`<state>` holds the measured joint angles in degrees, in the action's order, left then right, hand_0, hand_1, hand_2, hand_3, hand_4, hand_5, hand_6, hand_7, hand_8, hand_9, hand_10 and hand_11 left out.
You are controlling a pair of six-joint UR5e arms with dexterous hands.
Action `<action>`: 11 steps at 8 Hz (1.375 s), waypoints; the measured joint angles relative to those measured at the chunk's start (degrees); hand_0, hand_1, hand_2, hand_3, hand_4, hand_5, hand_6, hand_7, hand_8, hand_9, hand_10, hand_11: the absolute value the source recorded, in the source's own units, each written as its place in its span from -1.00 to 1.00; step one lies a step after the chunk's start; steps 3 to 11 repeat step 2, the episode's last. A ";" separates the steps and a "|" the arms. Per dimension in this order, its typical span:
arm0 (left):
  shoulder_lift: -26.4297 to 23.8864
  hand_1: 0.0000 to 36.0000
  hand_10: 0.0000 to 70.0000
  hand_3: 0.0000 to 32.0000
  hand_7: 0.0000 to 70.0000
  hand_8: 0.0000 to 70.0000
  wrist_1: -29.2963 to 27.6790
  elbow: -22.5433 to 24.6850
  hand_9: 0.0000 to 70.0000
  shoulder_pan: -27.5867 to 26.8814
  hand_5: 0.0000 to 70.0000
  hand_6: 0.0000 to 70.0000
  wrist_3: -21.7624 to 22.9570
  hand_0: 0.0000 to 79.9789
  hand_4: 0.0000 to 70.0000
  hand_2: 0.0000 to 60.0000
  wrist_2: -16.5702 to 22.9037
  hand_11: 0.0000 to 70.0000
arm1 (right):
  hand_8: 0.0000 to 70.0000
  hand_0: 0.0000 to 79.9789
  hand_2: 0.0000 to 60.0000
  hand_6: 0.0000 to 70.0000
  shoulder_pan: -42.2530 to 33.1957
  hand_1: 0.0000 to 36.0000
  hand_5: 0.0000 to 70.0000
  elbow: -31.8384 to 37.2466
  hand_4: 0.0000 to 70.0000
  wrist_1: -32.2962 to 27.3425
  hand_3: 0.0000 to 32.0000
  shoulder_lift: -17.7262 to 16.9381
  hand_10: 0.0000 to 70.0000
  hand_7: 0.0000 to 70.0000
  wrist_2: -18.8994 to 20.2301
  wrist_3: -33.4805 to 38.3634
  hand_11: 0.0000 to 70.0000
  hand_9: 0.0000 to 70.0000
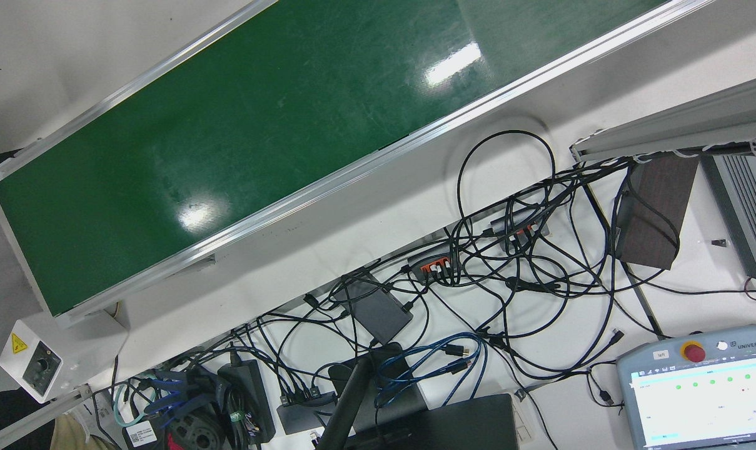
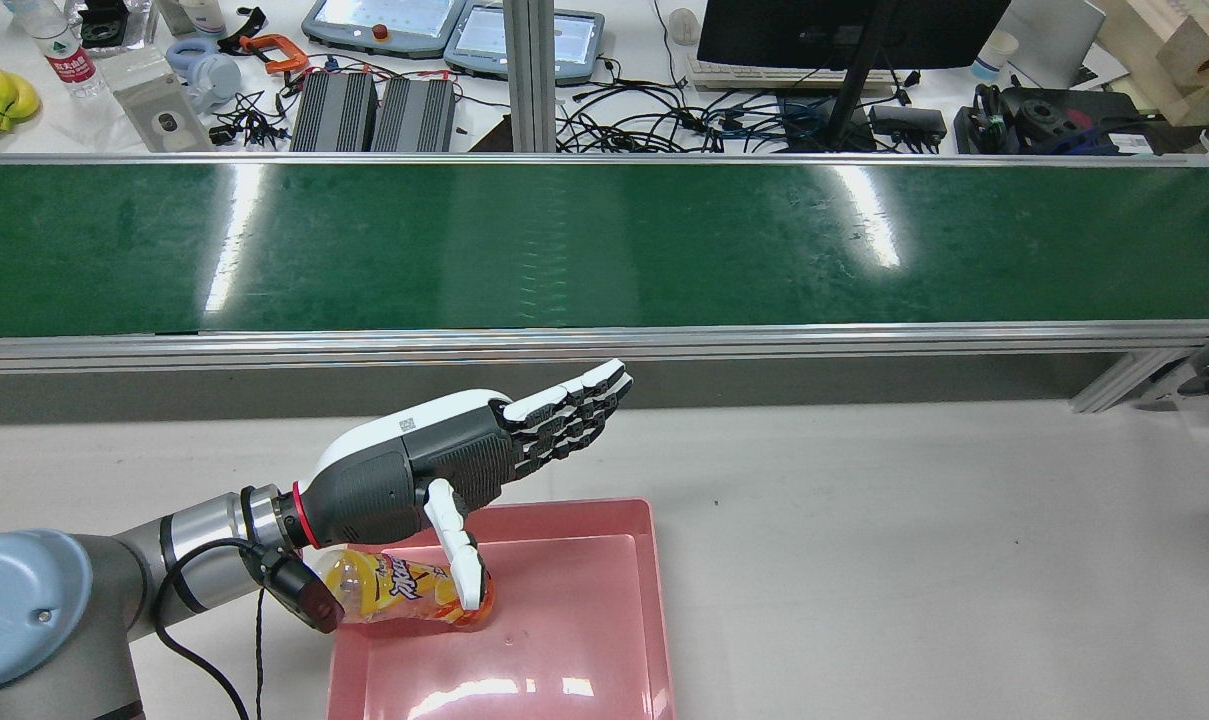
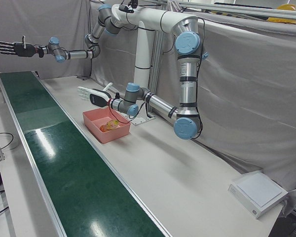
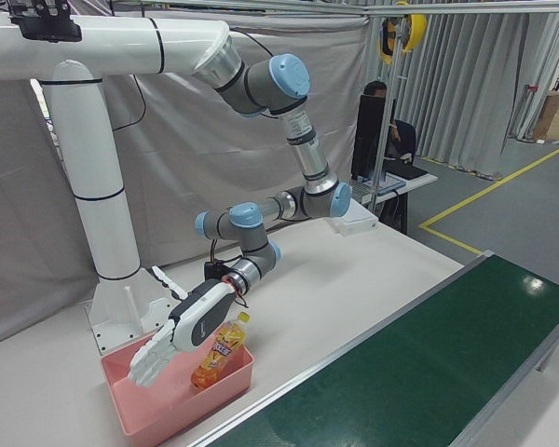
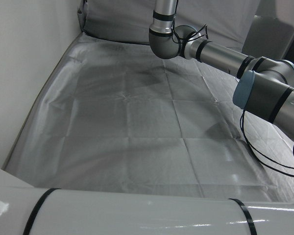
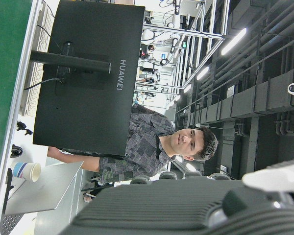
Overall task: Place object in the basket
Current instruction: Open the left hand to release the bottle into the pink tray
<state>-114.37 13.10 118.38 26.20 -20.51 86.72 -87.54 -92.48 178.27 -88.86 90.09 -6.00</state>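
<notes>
An orange drink bottle [image 2: 404,585] with a yellow label rests tilted in the pink basket [image 2: 654,600], against its left wall. My left hand [image 2: 464,450] is open just above it, fingers stretched toward the belt, thumb hanging down beside the bottle. The right-front view shows the same hand [image 4: 182,335] flat and open beside the leaning bottle [image 4: 219,352] in the basket [image 4: 168,414]. My right hand [image 3: 10,48] is raised high beyond the far end of the belt, open and empty.
The green conveyor belt [image 2: 604,240] runs across just beyond the basket. A white box [image 3: 258,192] lies at the table's near corner. Cables, a monitor and teach pendants [image 1: 703,387] crowd the desk behind the belt.
</notes>
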 measured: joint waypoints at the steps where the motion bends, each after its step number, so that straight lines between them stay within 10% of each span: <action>1: 0.05 -0.47 -1.00 -1.00 -0.89 -1.00 0.01 0.01 -1.00 0.86 -0.94 -1.00 2.06 0.50 -1.00 -1.00 0.37 -1.00 | -1.00 -1.00 -1.00 -1.00 0.00 -1.00 -1.00 -0.02 -1.00 -0.01 -1.00 0.00 -1.00 -1.00 0.00 0.01 -1.00 -1.00; 11: 0.21 -0.47 -1.00 -1.00 -0.86 -1.00 0.23 0.28 -1.00 3.20 -0.75 -1.00 4.02 0.52 -1.00 -1.00 0.85 -0.94 | -1.00 -1.00 -1.00 -1.00 0.00 -1.00 -1.00 -0.02 -1.00 -0.02 -1.00 0.00 -1.00 -1.00 0.00 0.02 -1.00 -1.00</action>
